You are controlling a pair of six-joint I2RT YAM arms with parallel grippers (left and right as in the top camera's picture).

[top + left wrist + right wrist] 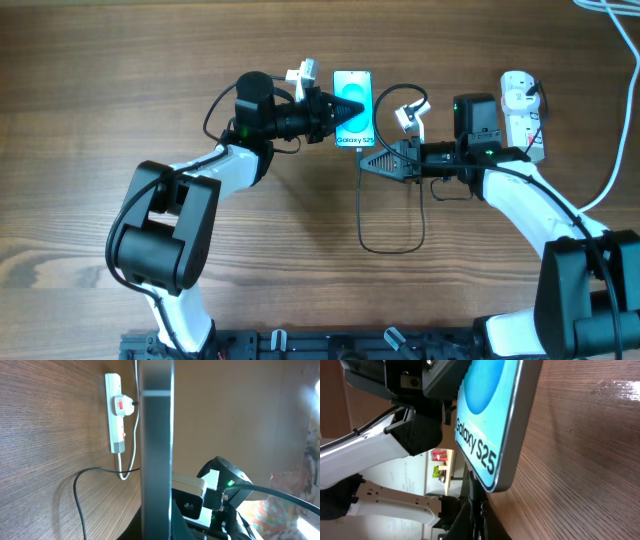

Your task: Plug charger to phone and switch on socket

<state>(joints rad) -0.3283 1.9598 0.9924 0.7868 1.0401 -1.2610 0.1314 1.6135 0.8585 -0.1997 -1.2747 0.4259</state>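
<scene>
The phone (352, 84) has a teal screen with "Galaxy S25" text and is held flat, screen up, above the table. My left gripper (355, 108) is shut on it from the left. In the left wrist view the phone (157, 435) is a grey vertical edge between my left gripper's (159, 527) jaws. My right gripper (366, 162) is shut on the tip end of the charger (362, 215), just below the phone's bottom edge. The right wrist view shows my right gripper (476, 505) directly under the phone's (490, 425) lower corner. The white socket (522, 118) lies at the far right with a plug seated in it.
The black charger cable (76, 495) loops loosely over the wood table between the arms. A thick white cord (620, 110) runs from the socket (116, 420) toward the back right corner. My right arm's body (475, 150) sits close beside the socket.
</scene>
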